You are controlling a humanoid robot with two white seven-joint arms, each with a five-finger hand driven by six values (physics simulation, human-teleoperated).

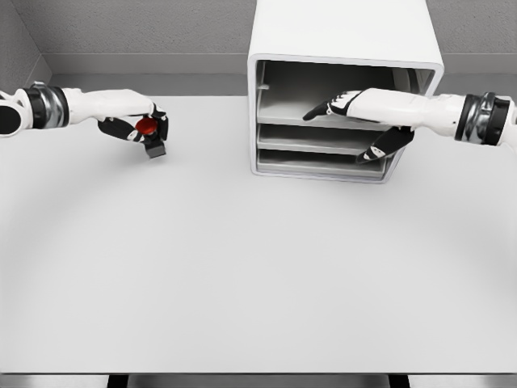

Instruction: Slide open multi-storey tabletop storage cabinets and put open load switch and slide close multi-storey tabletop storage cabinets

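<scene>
A white multi-storey storage cabinet (346,48) stands at the back of the table, right of centre, its open front showing stacked grey drawers. My right hand (355,121) is at that front, fingers stretched over the top drawer's edge (323,120) and the thumb hanging lower by the right side; it grips nothing. Far left, my left hand (139,123) is curled around the load switch (150,136), a small black block with a red knob, held just above the table.
The white table (242,267) spreads wide toward me. A grey wall (145,32) runs behind it. The cabinet is the only obstacle, between the two hands and nearer the right one.
</scene>
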